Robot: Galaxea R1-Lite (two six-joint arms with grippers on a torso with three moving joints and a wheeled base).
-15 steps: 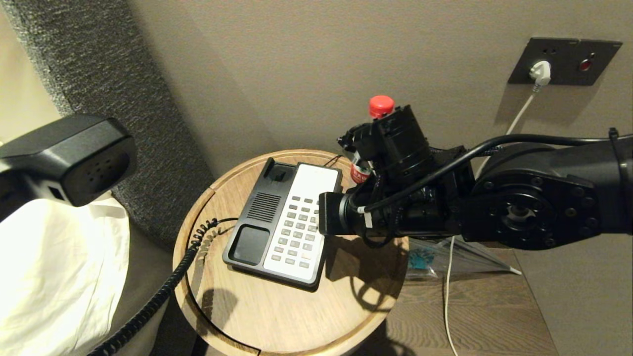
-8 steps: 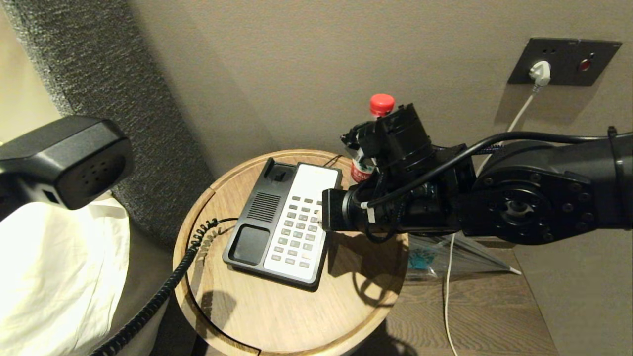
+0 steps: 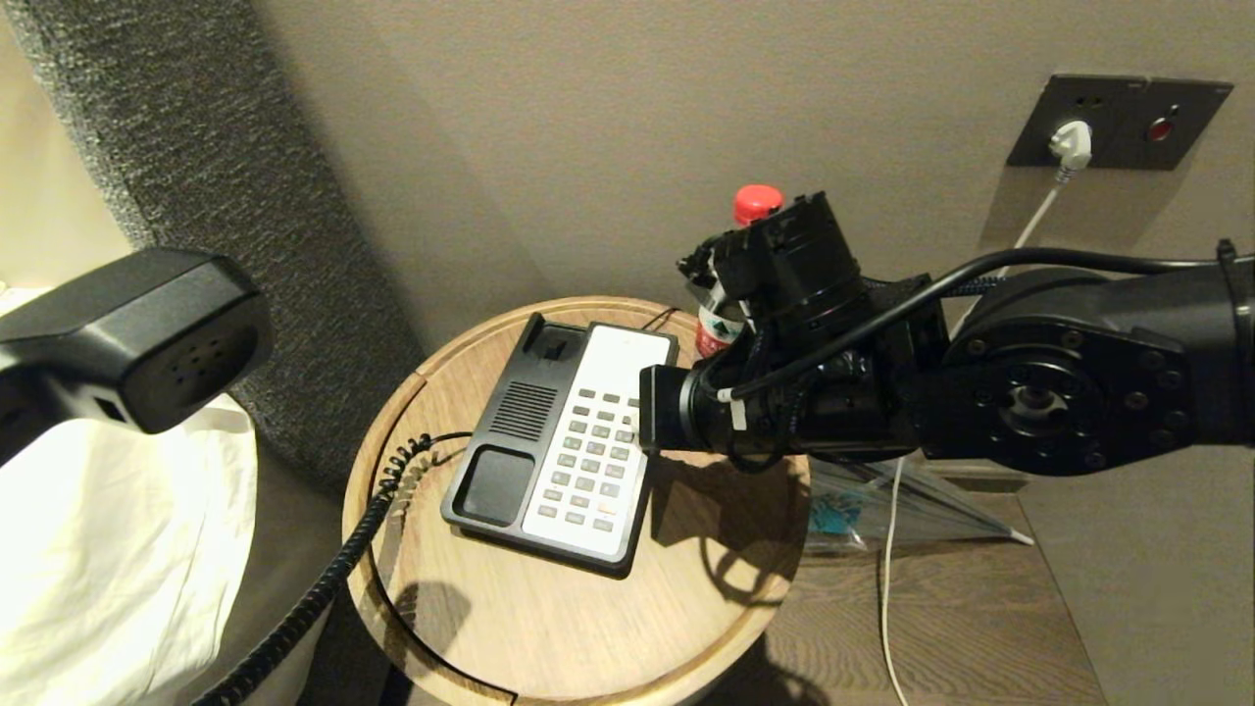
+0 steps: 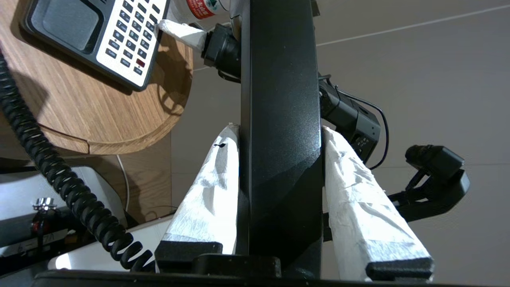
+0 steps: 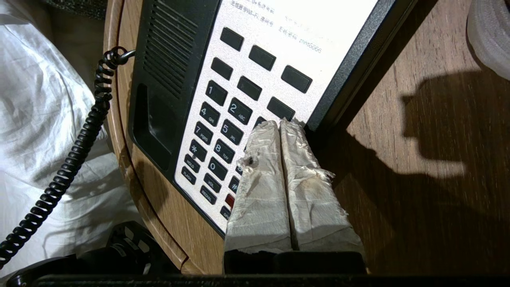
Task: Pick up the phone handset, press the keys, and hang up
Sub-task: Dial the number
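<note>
The phone handset [image 3: 127,338] is a long black receiver held up at the far left, above the bedding. My left gripper [image 4: 279,128] is shut on it, with a white-wrapped finger [image 4: 207,187] pressed to each side of the bar [image 4: 279,59]. Its black coiled cord [image 3: 324,579] hangs down to the table. The black-and-white phone base [image 3: 549,441] lies on the round table with its cradle empty. My right gripper [image 5: 279,124] is shut. Its joined tips rest on the right-hand column of keys [image 5: 223,119], by the key after 2. In the head view that gripper [image 3: 637,431] is mostly hidden under its wrist.
The phone stands on a round wooden table [image 3: 549,618]. A red-capped bottle [image 3: 756,204] stands behind my right wrist. White bedding [image 3: 108,549] and a grey headboard [image 3: 245,196] are at the left. A wall socket [image 3: 1118,123] with a white plug, its cable and a plastic bag [image 3: 882,510] are at the right.
The handset sits slightly lower in the head view than a second ago. My right wrist has moved a little, with its tips still at the keypad's right edge.
</note>
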